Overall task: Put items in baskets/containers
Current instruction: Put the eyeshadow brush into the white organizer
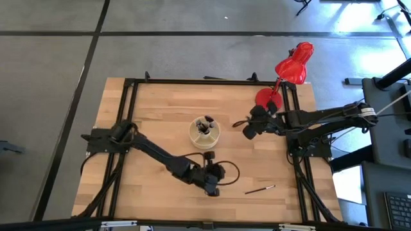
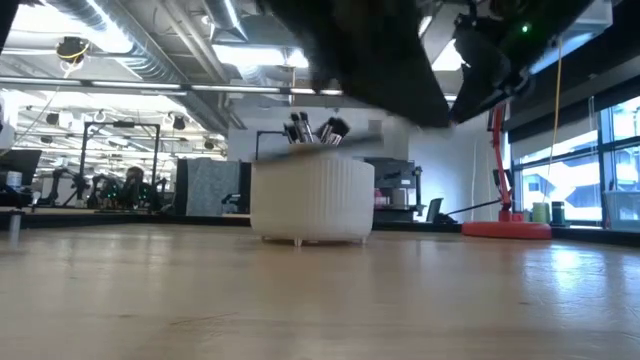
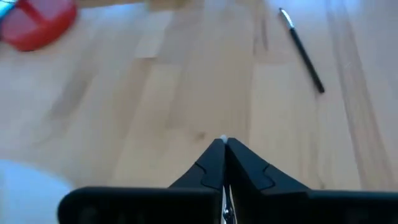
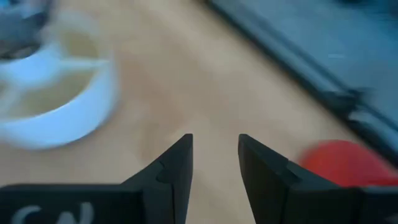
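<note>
The cream round container (image 1: 205, 133) stands on the wooden table, and several dark brushes (image 1: 205, 124) stick up out of it; the low view shows it (image 2: 312, 195) with their tufts (image 2: 316, 129) above the rim. One dark thin brush (image 1: 260, 189) lies flat on the table near the near edge, also seen in the left wrist view (image 3: 302, 51). My left gripper (image 1: 213, 189) (image 3: 222, 143) is shut, just left of that brush. My right gripper (image 1: 246, 133) (image 4: 215, 152) is open, right of the container (image 4: 56, 106).
A red desk lamp stands with its round base (image 1: 266, 97) (image 2: 505, 228) (image 4: 342, 165) at the table's far right and its head (image 1: 295, 63) beyond the edge. A black frame (image 1: 192, 81) runs around the table. A cable loop (image 1: 226, 170) lies beside the left wrist.
</note>
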